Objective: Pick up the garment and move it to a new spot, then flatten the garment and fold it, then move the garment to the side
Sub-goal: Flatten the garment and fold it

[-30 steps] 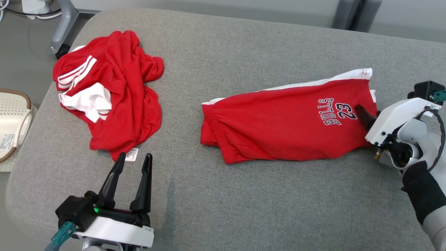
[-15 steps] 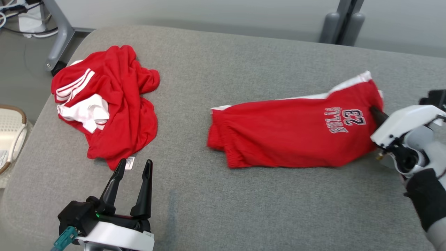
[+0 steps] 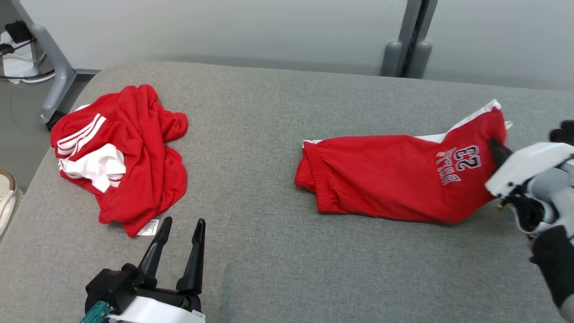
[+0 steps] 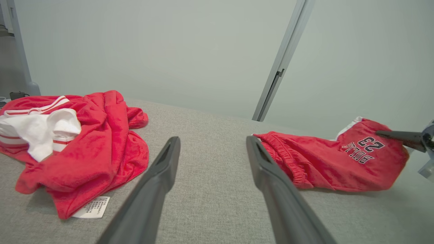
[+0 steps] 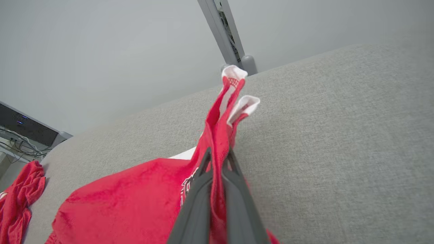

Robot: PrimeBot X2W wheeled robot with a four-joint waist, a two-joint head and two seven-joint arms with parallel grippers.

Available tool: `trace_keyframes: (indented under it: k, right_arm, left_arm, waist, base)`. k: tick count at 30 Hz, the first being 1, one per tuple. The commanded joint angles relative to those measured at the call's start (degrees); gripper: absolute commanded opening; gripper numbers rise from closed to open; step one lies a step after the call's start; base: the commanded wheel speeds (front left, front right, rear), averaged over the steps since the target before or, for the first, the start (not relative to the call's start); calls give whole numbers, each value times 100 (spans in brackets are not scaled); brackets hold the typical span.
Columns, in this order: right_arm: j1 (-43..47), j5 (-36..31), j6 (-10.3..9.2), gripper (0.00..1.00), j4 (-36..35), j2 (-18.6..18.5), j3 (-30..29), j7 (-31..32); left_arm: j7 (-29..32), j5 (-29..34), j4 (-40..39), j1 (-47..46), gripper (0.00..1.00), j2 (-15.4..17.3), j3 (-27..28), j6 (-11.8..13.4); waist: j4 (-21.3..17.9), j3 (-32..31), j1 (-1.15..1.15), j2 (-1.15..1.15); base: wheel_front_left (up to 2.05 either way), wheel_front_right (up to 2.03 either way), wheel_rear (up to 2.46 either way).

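Observation:
The garment (image 3: 385, 184) is a pair of folded red shorts with white trim and "BULLS 23" print, lying on the right half of the grey padded table (image 3: 269, 251). My right gripper (image 3: 493, 146) is shut on its hem end, which is raised off the surface while the waistband end rests on the table. In the right wrist view the gripper (image 5: 218, 152) pinches the red cloth (image 5: 135, 196), and white hem corners stick up past the fingertips. My left gripper (image 3: 184, 221) stands open near the front left with nothing between its fingers, as also seen in its own view (image 4: 212, 142).
A crumpled pile of red and white clothing (image 3: 121, 152) lies at the table's left. A grey post (image 3: 408, 40) stands behind the far edge and a metal leg (image 3: 49, 72) at the far left. A pale basket (image 3: 5, 197) is beside the table's left edge.
My right gripper closed on the shorts' hem end and pulled the garment to the right, lifting that end. The head camera tilted, shifting the whole picture. The left gripper moved a little.

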Motion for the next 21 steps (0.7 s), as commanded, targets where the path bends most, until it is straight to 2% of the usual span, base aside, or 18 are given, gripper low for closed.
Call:
trace_keyframes:
  k: [1, 6, 10, 15, 21]
  right_arm:
    - [-76, 29, 2, 0, -114, 119, 102, 26]
    - [-299, 108, 1, 0, -282, 558, 359, 148]
    - [-435, 222, 1, 0, -351, 993, 627, 286]
    - [-527, 242, 2, 0, -94, 1269, 837, 294]
    - [-588, 286, 2, 0, 305, 1426, 968, 270]
  left_arm:
    - [-5, 35, 6, 26, 100, 4, -10, -9]
    - [-5, 25, 28, 7, 100, -15, -81, -9]
    - [-5, -29, 65, -5, 100, -37, -130, -9]
    - [-3, -93, 123, -83, 100, -53, -181, -9]
    - [-3, -147, 200, -147, 100, -61, -235, -10]
  waist:
    - [-36, -59, 0, 0]
    - [31, -114, 0, 0]
    - [287, -102, 0, 0]
    - [631, -4, 0, 0]
    - [946, 104, 0, 0]
  base:
    - [0, 0, 0]
    - [0, 0, 0]
    - [0, 0, 0]
    - [0, 0, 0]
    - [0, 0, 0]
